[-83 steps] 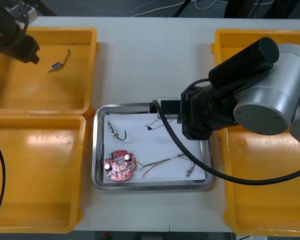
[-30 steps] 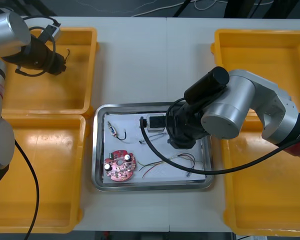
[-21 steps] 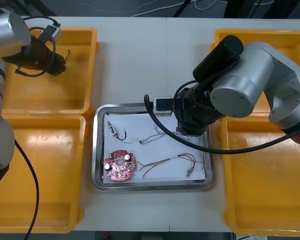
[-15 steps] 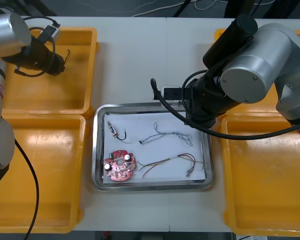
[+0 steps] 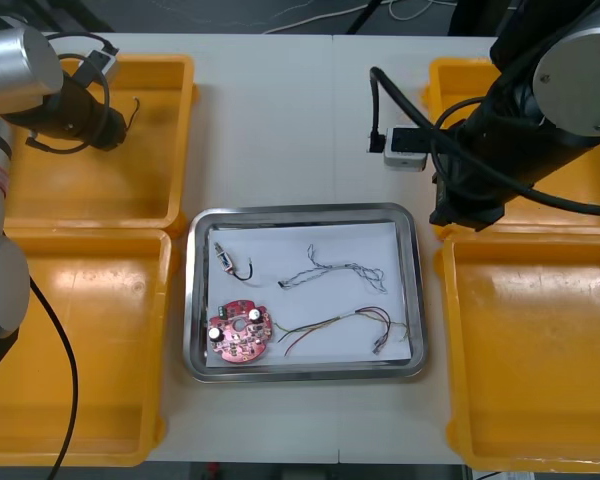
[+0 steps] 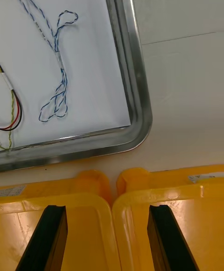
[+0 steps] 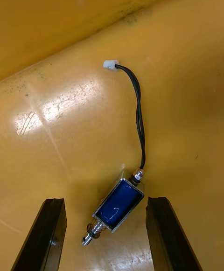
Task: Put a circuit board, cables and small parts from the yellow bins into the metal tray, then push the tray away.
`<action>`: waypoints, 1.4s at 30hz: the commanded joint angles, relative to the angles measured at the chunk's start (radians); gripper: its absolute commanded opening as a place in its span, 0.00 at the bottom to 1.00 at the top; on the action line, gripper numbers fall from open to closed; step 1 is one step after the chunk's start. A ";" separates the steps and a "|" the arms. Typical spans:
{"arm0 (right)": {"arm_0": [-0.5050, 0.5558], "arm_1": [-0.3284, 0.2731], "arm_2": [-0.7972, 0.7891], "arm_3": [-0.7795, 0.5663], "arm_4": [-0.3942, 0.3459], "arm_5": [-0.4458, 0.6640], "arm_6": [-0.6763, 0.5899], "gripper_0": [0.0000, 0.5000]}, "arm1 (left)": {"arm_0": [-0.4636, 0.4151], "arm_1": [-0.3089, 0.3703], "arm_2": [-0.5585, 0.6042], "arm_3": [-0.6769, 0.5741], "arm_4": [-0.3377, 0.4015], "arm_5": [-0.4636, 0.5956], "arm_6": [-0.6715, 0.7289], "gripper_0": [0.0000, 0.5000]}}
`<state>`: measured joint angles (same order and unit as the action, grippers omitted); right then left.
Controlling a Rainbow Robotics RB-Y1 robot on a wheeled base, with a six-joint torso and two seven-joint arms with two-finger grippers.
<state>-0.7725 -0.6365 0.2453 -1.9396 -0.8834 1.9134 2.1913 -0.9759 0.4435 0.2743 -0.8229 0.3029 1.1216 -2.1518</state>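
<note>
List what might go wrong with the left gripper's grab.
1. The small metal part lies slanted between the fingers of the open left gripper; closing could catch a corner and twist it loose.
2. Its black cable trails toward the yellow bin's wall and might snag on lifting.
The right gripper hangs open over the right bins.

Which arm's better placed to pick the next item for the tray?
Left. The left gripper is open, straddling the small metal part in the far left bin. The right gripper, open and empty, hangs over the rims of the right bins.
</note>
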 commanded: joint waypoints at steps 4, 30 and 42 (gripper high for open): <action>-0.016 -0.042 -0.116 -0.036 0.000 0.007 -0.031 1.00 | -0.044 -0.025 -0.004 -0.009 -0.011 -0.014 -0.068 1.00; 0.205 -0.169 -0.405 -0.035 0.066 0.007 -0.295 1.00 | -0.044 -0.029 -0.026 0.013 -0.005 -0.017 -0.050 0.00; 0.302 -0.196 -0.477 -0.035 0.061 0.007 -0.611 1.00 | -0.040 -0.002 0.000 -0.114 0.021 0.185 -0.040 0.00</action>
<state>-0.5017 -0.7885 -0.1885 -1.9406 -0.8208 1.9165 1.6522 -0.9773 0.4268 0.2729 -0.8408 0.3165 1.2281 -2.1517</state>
